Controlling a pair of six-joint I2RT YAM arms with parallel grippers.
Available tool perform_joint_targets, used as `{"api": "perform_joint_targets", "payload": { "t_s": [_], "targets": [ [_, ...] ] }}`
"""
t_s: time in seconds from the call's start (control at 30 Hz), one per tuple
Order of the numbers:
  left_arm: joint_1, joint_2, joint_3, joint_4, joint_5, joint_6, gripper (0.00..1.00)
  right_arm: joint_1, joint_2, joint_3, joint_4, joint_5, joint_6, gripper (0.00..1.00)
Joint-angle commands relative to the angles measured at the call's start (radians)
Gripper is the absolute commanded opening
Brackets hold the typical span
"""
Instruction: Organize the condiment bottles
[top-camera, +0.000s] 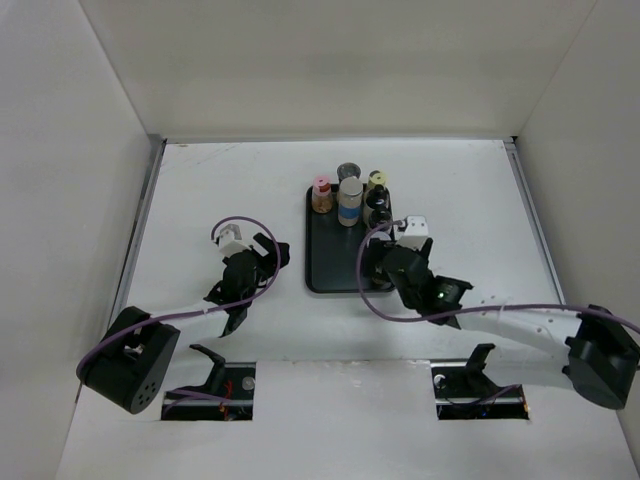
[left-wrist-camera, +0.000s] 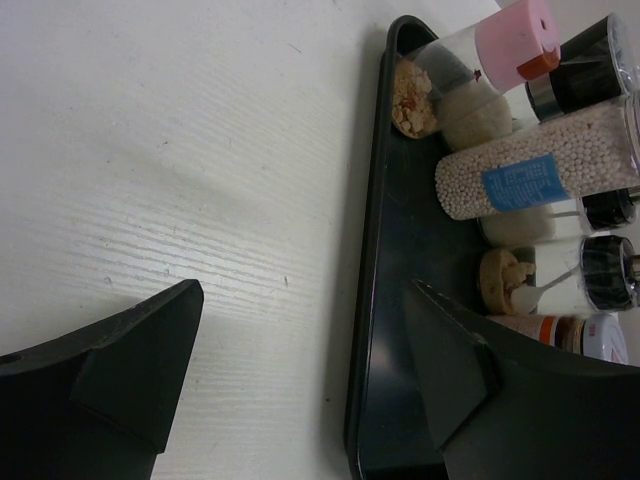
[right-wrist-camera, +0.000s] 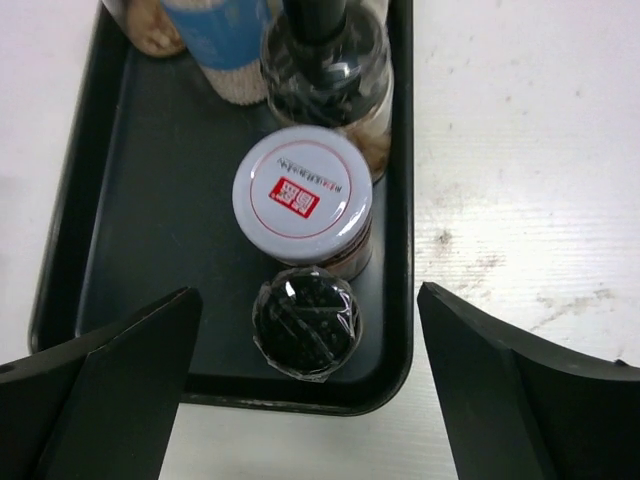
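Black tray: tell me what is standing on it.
Standing on the tray: pink-lidded bottle, blue-banded cylinder, white-lidded jar, black-lidded bottle. Others are partly covered by these and the right arm.

Fingers (left-wrist-camera: 130, 370) spread wide, one over the table (left-wrist-camera: 180, 150), one over the tray (left-wrist-camera: 400, 300) holding condiment bottles (left-wrist-camera: 540, 180).

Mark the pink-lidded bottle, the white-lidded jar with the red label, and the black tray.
pink-lidded bottle (left-wrist-camera: 512, 38): left wrist view, on its pink lid.
white-lidded jar (right-wrist-camera: 296, 196): right wrist view, on the red label atop its lid.
black tray (right-wrist-camera: 140, 210): right wrist view, on its bare floor left of the jar.
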Motion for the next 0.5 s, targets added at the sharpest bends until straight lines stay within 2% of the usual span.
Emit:
{"api": "perform_joint_targets", "payload": {
  "t_s": [0.0,0.13,0.23,0.27,0.47],
  "targets": [
    [0.006,-0.022,0.013,0.042,-0.004,0.002,0.81,0.008,-0.114,0.017,-0.001,0.024,-0.013,1.00],
    [0.011,-0.019,0.024,0.022,-0.012,0.008,0.84,-0.070,-0.260,-0.011,0.017,0.030,-0.011,1.00],
    [0.009,-0.008,0.045,0.005,-0.032,0.031,0.96,-0.202,-0.311,-0.025,0.053,0.011,0.004,1.00],
    [0.009,0.004,0.056,0.002,-0.035,0.042,1.00,-0.249,-0.309,-0.026,0.068,-0.002,0.015,1.00],
    [0.021,0.022,0.114,-0.102,-0.035,0.081,1.00,-0.498,-0.184,-0.017,0.125,-0.117,0.136,1.00]
  ]
}}
